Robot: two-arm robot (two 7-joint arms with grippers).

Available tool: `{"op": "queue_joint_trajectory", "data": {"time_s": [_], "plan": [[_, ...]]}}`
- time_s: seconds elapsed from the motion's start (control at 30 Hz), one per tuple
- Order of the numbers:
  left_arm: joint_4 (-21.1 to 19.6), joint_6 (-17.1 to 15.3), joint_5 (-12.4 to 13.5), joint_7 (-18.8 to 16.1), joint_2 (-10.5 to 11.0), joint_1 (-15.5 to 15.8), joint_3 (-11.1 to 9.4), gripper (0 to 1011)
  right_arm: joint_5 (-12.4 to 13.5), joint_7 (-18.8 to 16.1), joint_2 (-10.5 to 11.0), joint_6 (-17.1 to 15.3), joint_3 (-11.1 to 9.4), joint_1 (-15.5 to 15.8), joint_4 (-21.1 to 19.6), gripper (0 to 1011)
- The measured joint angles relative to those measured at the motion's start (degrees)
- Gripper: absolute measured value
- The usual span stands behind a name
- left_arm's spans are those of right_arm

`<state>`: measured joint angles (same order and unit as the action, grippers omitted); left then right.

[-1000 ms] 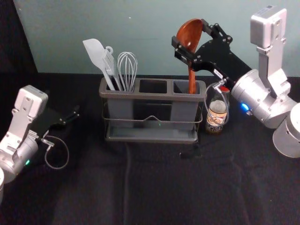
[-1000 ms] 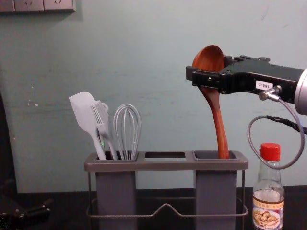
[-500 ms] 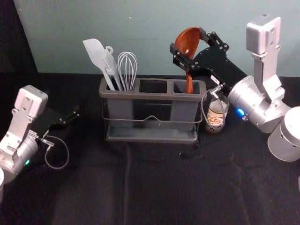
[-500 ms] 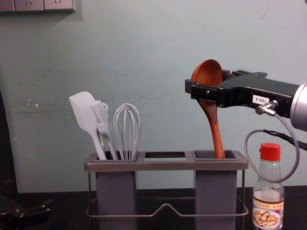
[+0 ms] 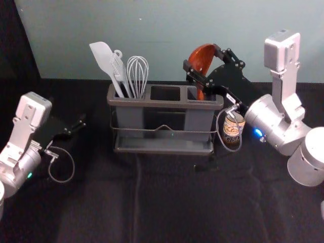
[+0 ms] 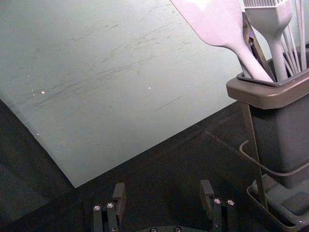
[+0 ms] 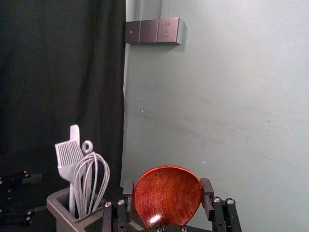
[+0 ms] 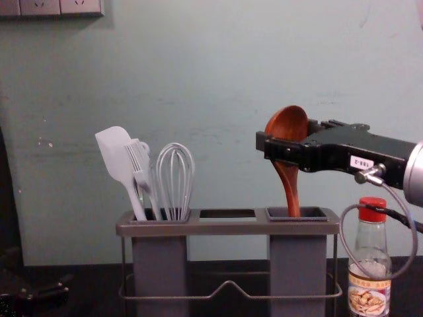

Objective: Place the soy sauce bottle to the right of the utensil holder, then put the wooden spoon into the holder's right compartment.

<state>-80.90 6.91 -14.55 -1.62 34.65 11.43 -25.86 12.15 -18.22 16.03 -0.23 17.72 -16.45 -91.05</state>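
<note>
The right claw (image 5: 201, 56) was clamped on the bowl of the wooden spoon (image 8: 288, 124), whose handle ran down below the claw into the right compartment of the holder (image 8: 228, 228). The sauce bottle (image 8: 369, 298) stood below and right of the claw's tips, just beside the holder. Well to that claw's left, the left claw (image 5: 79, 126) had its fingers apart.

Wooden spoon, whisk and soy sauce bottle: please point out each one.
Wooden spoon (image 8: 289, 123): chest view, on its bowl.
Whisk (image 8: 175, 181): chest view, on its wires.
Soy sauce bottle (image 8: 369, 298): chest view, on its label.
</note>
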Motion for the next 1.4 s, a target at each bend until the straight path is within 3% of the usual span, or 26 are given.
{"op": "queue_joint_trajectory", "data": {"time_s": [0.63,1.4], "plan": [[0.0,0.0,0.0,0.0,0.0,0.0,0.0,1005,0.24,0.62,0.95,-0.06,-0.57,4.41,-2.9,839],[0.0,0.0,0.0,0.0,0.0,0.0,0.0,1005,-0.06,1.32,0.66,-0.99,-0.95,5.35,-2.74,839]]}}
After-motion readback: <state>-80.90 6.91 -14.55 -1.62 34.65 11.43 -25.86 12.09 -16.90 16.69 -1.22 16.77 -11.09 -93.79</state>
